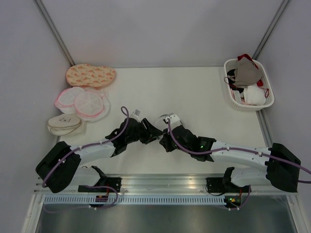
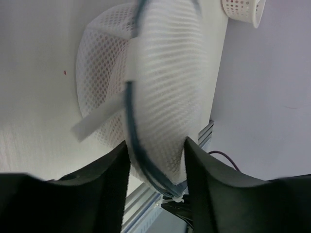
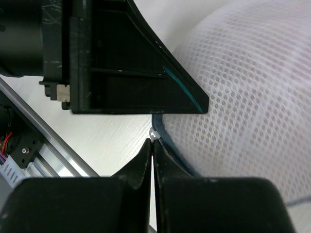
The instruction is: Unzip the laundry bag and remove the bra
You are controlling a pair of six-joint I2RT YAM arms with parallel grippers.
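Right pincer [image 3: 152, 143] nipping the silver zipper pull [image 3: 154, 133], I should follow the round white mesh laundry bag's [image 3: 243, 97] rim; left pincer [image 2: 157, 141] is closing on it.

Top view: bright, even diffuse light from above, only soft faint shadows under the arms [image 1: 97, 148], sharp, no glare. Left wrist: laundry bag [image 2: 165, 87] mesh is blurred and soft, left gripper [image 2: 156, 145] near-black and out of focus. Right wrist: mesh crisp, zipper pull [image 3: 154, 133] shows a small highlight, right gripper [image 3: 152, 143] is an underexposed silhouette.
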